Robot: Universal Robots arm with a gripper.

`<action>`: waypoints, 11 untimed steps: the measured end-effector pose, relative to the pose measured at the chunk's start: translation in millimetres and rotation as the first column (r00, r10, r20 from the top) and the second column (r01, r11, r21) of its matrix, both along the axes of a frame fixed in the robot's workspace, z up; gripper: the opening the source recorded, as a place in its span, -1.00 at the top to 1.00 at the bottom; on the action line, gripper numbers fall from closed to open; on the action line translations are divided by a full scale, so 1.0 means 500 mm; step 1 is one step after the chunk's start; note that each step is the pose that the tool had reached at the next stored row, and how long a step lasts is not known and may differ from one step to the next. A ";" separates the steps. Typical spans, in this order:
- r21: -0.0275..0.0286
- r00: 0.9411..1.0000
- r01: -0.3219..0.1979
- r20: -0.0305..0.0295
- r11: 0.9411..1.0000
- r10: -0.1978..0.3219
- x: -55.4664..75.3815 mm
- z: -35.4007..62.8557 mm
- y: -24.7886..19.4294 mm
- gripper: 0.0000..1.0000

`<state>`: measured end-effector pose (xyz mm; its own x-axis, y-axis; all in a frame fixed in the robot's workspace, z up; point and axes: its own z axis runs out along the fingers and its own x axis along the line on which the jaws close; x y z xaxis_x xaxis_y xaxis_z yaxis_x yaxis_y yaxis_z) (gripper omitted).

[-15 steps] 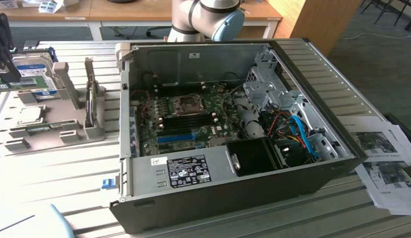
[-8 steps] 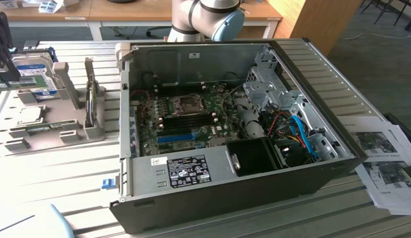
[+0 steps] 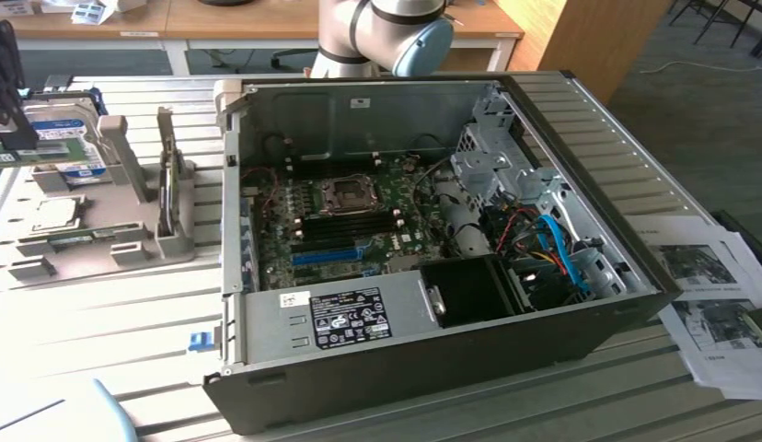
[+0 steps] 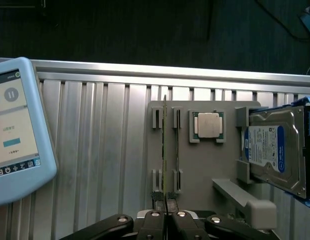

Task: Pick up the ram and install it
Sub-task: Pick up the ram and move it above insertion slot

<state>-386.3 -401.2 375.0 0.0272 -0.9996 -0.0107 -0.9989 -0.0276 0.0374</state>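
Now | gripper [image 4: 166,221] clamped on ram [image 4: 165,150] | over grey holder [image 4: 205,170] | slatted metal table [image 4: 95,150] | dark floor [image 4: 145,30]

Cannot read the print on the papers [image 3: 712,285], cropped at the exterior view's right edge. Cannot read the label [image 3: 347,318] inside the computer case [image 3: 418,387] either. See only part of the arm [image 3: 381,32], cropped at the far edge. In the wrist view, see the ram [image 4: 165,145] edge-on, chips hidden; tablet [image 4: 15,130], hard drive [image 4: 275,150] and gripper [image 4: 166,216] cropped.
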 end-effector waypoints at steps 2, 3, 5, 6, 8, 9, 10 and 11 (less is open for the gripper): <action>0.000 1.000 0.000 0.000 1.000 0.000 0.006 0.000 0.0001 0.79; 0.000 1.000 0.000 -0.001 1.000 0.000 0.025 0.000 0.0000 0.79; 0.000 1.000 0.000 -0.003 1.000 0.000 0.058 0.000 0.0001 0.79; 0.000 1.000 0.000 -0.004 1.000 0.000 0.062 0.000 0.0001 0.79; 0.000 1.000 0.000 -0.005 1.000 0.000 0.070 0.000 0.0001 0.79; 0.000 1.000 0.000 -0.005 1.000 0.000 0.074 0.000 0.0001 0.79; 0.000 1.000 0.000 -0.005 1.000 0.000 0.076 0.000 0.0001 0.79; 0.000 1.000 0.000 -0.005 1.000 0.000 0.076 0.000 0.0001 0.79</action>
<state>-348.5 -401.2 374.9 0.0270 -0.9996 -0.0109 -0.9987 -0.0275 0.0422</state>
